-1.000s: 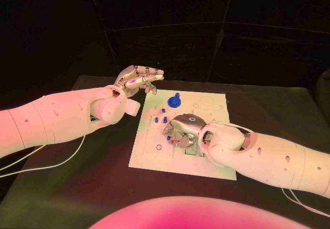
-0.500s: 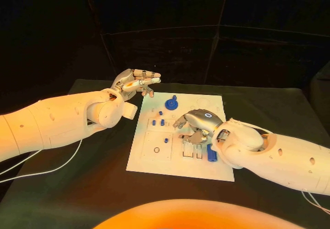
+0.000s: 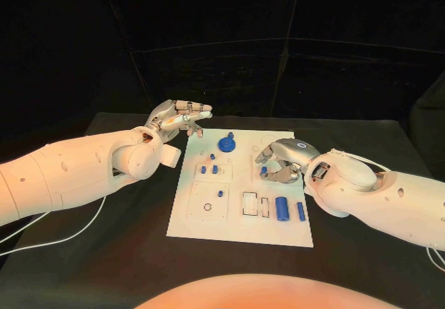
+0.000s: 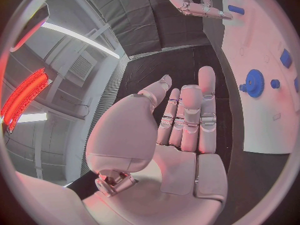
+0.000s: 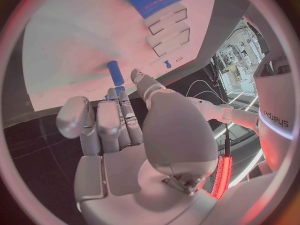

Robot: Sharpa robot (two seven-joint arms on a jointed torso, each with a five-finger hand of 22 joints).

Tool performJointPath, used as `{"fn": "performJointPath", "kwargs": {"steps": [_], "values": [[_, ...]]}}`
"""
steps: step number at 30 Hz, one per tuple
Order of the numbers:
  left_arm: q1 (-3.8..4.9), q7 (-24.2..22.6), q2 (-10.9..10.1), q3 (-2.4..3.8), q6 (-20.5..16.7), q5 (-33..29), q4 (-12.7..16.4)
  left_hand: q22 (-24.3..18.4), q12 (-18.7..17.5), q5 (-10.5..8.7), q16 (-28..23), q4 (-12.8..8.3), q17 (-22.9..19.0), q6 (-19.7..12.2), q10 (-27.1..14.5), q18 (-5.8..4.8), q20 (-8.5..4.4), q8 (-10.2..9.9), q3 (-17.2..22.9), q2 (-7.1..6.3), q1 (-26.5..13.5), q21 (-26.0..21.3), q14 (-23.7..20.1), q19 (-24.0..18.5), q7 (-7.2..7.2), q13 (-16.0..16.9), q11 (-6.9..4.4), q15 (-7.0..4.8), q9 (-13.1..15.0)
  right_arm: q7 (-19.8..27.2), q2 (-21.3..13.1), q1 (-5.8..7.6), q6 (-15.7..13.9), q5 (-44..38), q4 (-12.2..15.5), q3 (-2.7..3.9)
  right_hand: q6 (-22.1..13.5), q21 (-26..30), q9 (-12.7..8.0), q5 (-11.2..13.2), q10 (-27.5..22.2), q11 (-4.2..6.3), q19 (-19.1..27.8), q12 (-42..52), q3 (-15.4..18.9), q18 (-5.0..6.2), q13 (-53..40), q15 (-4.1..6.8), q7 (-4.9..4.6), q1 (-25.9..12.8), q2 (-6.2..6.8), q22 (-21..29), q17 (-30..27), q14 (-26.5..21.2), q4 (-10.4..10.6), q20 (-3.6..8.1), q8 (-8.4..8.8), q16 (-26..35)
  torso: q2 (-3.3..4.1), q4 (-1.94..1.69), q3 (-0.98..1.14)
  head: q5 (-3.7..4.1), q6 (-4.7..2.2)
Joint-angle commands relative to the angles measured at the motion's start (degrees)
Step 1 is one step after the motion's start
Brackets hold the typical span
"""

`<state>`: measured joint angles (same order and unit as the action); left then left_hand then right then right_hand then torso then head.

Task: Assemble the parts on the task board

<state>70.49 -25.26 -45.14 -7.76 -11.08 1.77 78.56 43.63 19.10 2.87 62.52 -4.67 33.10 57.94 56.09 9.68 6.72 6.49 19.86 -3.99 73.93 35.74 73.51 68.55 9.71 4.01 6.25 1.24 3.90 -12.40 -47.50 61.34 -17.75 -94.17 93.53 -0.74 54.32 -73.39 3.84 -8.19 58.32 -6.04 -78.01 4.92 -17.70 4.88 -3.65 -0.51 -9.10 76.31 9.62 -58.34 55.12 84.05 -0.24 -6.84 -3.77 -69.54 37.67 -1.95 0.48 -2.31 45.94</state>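
Your right hand [image 3: 285,158] hovers over a small blue peg [image 3: 263,171] on the white task board [image 3: 241,222]. Your left hand [image 3: 176,117] hovers empty off the board's far left corner, fingers loosely spread. A blue gear [image 3: 229,141] and two blue cylinders [image 3: 289,209] sit on the board.

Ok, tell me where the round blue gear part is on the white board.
In the head view the round blue gear part stands near the far edge of the white task board, just right of the left robot hand and left of the right robot hand.
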Motion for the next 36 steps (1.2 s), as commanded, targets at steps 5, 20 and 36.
{"fn": "performJointPath", "kwargs": {"steps": [5,20,36], "values": [[0.02,-0.11,0.12,0.03,0.88,-0.16,-0.15,-0.06,0.41,0.19,-0.04,-0.23,-0.04,-0.37,-0.42,0.8,0.21,0.27,-0.23,0.47,0.24,-0.37,-0.41,0.22,-0.03,0.01,-0.08,-0.05,-0.01,-1.14,0.57,0.26,4.42,0.4,-0.93,0.07,0.84,0.27,0.05,-0.25,0.0,0.05,-0.54,0.78,1.32,1.06,-0.09,-0.37,0.29,1.03,-0.95,0.03,0.08,0.48,0.15,-0.06,-0.06,-0.56,-0.03,-0.06,-0.05,-0.13,0.3],[-0.02,-0.02,0.11,0.01,0.91,-0.16,-0.26,-0.06,0.41,0.19,-0.04,-0.23,-0.04,-0.37,-0.42,0.8,0.21,0.27,-0.23,0.47,0.24,-0.37,-0.41,0.22,-0.03,0.01,-0.08,-0.05,-0.01,-1.45,1.29,0.29,7.19,-0.44,-1.49,0.06,6.62,-0.51,0.49,2.19,8.6,1.53,-1.33,4.12,-1.78,0.86,-0.15,0.83,0.73,3.32,-4.21,-1.23,1.31,0.9,0.51,0.9,-1.48,-1.85,-0.05,0.04,0.04,-0.04,0.46],[-0.13,0.12,0.18,0.0,0.98,-0.16,-0.39,-0.11,0.56,0.19,0.01,-0.33,-0.08,-0.33,-0.52,0.8,0.2,0.34,-0.19,0.7,0.46,-0.43,-0.42,0.26,-0.03,0.0,-0.07,-0.06,0.0,1.58,0.67,0.27,-2.3,-1.36,-0.04,0.07,12.75,-2.82,1.46,5.31,15.87,3.7,-2.9,4.63,-7.12,0.17,-0.98,2.7,2.34,6.04,-5.9,-5.02,3.76,1.35,-1.46,2.81,-3.63,-3.89,-0.1,-0.01,0.02,0.03,0.63]]}}
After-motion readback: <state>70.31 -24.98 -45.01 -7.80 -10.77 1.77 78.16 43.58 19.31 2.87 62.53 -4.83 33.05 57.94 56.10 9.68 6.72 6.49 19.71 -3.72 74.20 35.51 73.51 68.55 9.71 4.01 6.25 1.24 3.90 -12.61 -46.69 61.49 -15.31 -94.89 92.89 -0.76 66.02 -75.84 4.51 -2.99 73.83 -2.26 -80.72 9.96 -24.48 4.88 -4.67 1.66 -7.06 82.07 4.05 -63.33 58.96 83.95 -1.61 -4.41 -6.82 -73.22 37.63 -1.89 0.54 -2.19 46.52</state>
